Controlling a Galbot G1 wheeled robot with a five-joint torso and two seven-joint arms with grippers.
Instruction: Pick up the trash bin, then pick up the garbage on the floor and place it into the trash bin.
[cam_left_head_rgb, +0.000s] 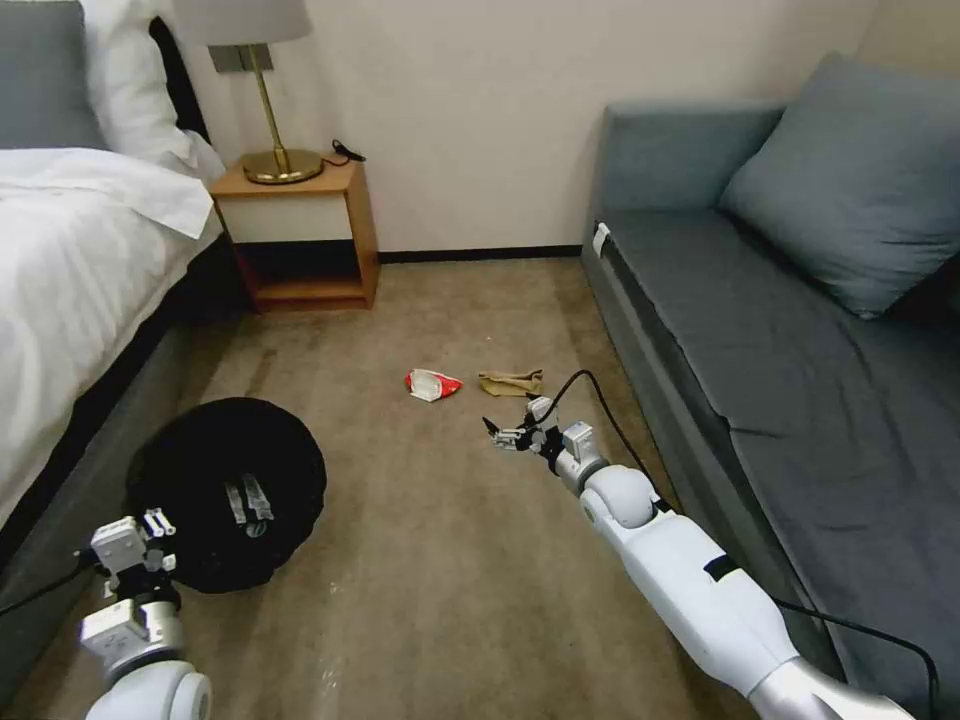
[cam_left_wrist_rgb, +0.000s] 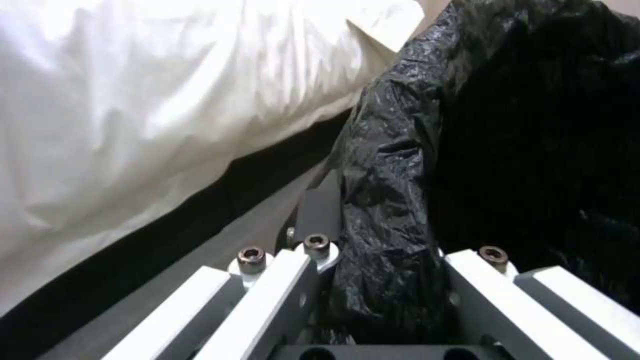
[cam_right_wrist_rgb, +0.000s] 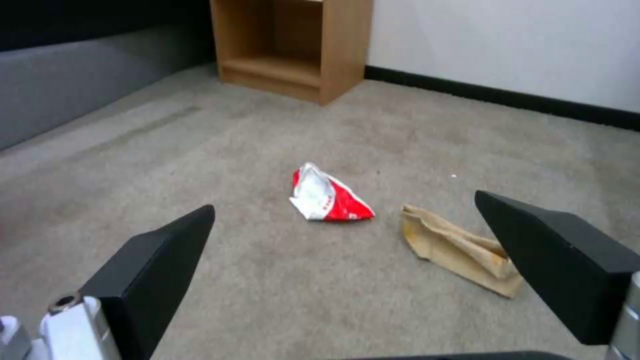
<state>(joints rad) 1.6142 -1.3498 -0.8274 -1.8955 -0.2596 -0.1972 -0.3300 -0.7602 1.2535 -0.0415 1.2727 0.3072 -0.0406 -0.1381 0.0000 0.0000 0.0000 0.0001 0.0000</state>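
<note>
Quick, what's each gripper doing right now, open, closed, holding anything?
Left gripper: shut on the trash bin's black-bagged rim.
Right gripper: open, empty, above the carpet near the snack packet and paper bag.

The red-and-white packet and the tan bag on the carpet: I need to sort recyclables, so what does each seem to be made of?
The crumpled red-and-white snack packet looks like thin plastic or foil film: glossy, with sharp shiny creases. The flattened tan bag looks like matte kraft paper, with soft folds and no shine. Neither can be confirmed by look alone.

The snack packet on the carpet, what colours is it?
Red and white snack packet, clearest in the right wrist view.
</note>
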